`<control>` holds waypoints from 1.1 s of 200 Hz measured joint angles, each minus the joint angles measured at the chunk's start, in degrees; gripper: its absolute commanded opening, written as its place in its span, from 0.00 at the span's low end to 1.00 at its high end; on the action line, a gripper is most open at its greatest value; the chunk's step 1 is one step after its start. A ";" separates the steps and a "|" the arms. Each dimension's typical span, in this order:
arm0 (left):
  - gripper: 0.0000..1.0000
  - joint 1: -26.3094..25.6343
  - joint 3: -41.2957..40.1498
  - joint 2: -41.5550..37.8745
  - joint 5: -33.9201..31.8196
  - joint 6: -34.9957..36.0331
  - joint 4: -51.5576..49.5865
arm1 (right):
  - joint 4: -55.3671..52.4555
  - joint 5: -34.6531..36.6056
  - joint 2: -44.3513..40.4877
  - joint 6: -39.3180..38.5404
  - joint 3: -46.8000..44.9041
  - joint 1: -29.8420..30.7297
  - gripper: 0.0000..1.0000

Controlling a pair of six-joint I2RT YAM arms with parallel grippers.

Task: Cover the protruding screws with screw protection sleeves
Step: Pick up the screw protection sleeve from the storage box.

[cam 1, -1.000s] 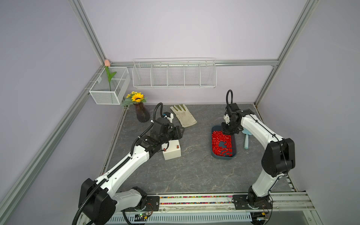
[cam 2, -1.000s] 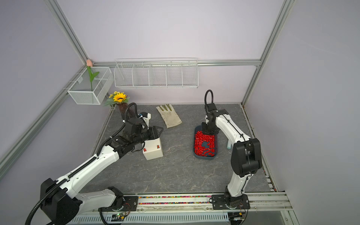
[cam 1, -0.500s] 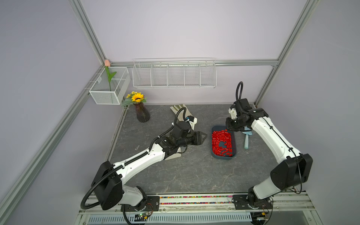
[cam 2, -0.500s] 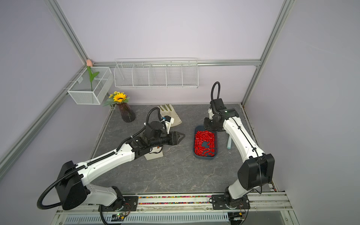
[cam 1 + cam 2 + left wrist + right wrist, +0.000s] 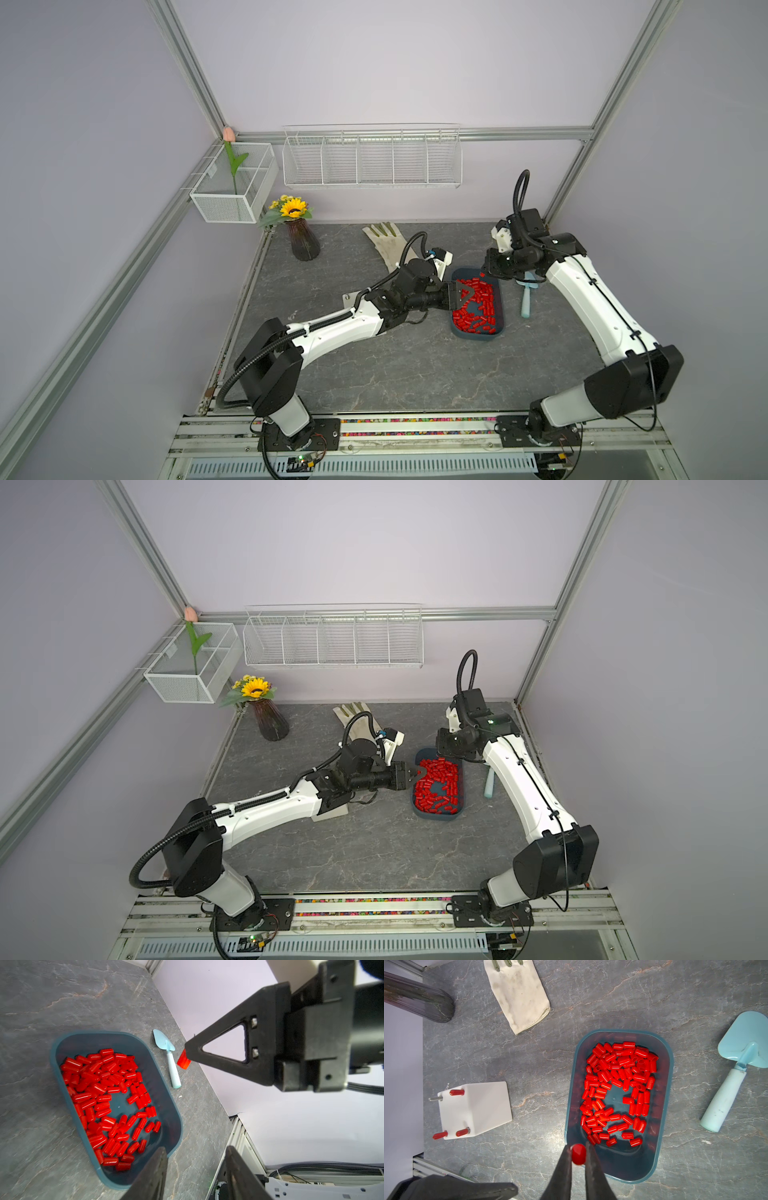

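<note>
- The dark vase (image 5: 304, 245) with a sunflower stands at the far left of the grey table (image 5: 395, 374).
- The white box (image 5: 475, 1109) sits left of centre, well apart from the tray. In both top views the left arm hides nearly all of it; only the right wrist view shows its top face.
- In that view three of the protruding screws wear fitted sleeves (image 5: 456, 1092), smooth, glossy red and round-ended. One bare screw (image 5: 435, 1098) shows as a thin silver pin.
- A soiled pale glove (image 5: 519, 995) lies flat at the far middle.
- The left gripper (image 5: 195, 1149) reaches over the tray's left edge, its jaws parted with nothing between them. The top views show it too small to tell this.
- The dark blue tray (image 5: 662, 1109), right of centre, holds the loose screw protection sleeves (image 5: 612, 1076) in a jumbled heap, with bare floor showing in the middle.
- The right gripper (image 5: 578, 1145) hangs above the tray's far end, clenched on the held sleeve (image 5: 578, 1155). The right wrist view shows its rounded end, the left wrist view its side.
- A pale blue trowel (image 5: 726, 1093) lies just right of the tray.
</note>
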 measured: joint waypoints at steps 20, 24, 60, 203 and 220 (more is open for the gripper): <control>0.47 0.02 1.57 2.21 -0.04 -0.35 1.16 | 0.00 -0.24 -0.57 0.26 0.00 0.24 0.16; 0.47 0.02 1.90 2.67 -0.02 -0.44 1.33 | 0.02 -0.28 -0.74 0.37 0.00 0.24 0.16; 0.46 0.00 3.85 4.85 -0.28 -0.63 1.20 | 0.02 -0.52 -2.71 0.76 0.00 0.68 0.16; 0.49 19.96 -8.94 -26.64 -14.62 4.76 -21.44 | 5.70 9.84 0.63 0.81 4.24 24.11 0.16; 0.49 26.38 -9.94 -29.81 -15.10 6.12 -24.22 | 6.73 11.23 3.39 0.81 6.14 27.43 0.16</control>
